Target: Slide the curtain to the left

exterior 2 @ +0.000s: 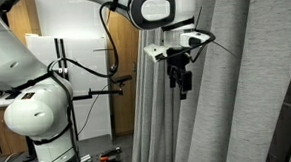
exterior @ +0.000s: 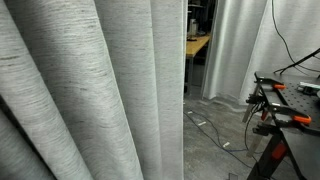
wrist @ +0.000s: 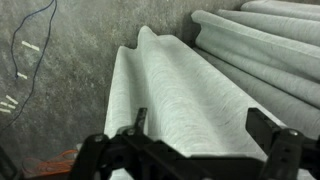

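Gripper (exterior 2: pixel 183 87): jaws wide, holding nothing, close beside the curtain (exterior 2: pixel 241 86); contact seems unclear from here. Risk: 1 loose fold slips off the fingers, or the fabric snags.

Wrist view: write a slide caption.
Open gripper facing a deep fold of the grey curtain, with floor visible beside it.

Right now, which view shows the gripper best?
An exterior view: the whole gripper hangs by the curtain. The wrist view shows only its spread fingers; elsewhere curtain and floor show.
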Robot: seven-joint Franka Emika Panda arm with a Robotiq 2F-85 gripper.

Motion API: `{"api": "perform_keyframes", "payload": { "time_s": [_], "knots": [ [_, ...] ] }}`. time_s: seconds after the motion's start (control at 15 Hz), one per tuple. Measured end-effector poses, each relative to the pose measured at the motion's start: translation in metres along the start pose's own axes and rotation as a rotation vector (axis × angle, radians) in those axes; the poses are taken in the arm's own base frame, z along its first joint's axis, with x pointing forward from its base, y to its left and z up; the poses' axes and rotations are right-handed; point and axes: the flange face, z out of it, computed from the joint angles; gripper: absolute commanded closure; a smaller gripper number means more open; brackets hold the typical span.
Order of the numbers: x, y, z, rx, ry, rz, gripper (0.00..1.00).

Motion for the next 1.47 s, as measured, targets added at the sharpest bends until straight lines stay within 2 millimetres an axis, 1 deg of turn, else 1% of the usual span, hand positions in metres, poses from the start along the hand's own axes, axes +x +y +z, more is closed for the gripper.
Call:
{"api": "perform_keyframes", "payload": {
  "time_s": [0.27,0.67,0.93,1.27,1.47],
  "knots": [
    [0.018,0.012,-0.017,-0.003,0.090,-0.017,0.00],
    [0.039,0.015,-0.041,-0.025,0.275,-0.061,0.00],
    [0.047,0.018,-0.055,-0.039,0.394,-0.067,0.00],
    [0.056,0.022,-0.076,-0.072,0.584,-0.101,0.00],
    [0.058,0.025,-0.084,-0.090,0.669,-0.115,0.00]
  ]
}}
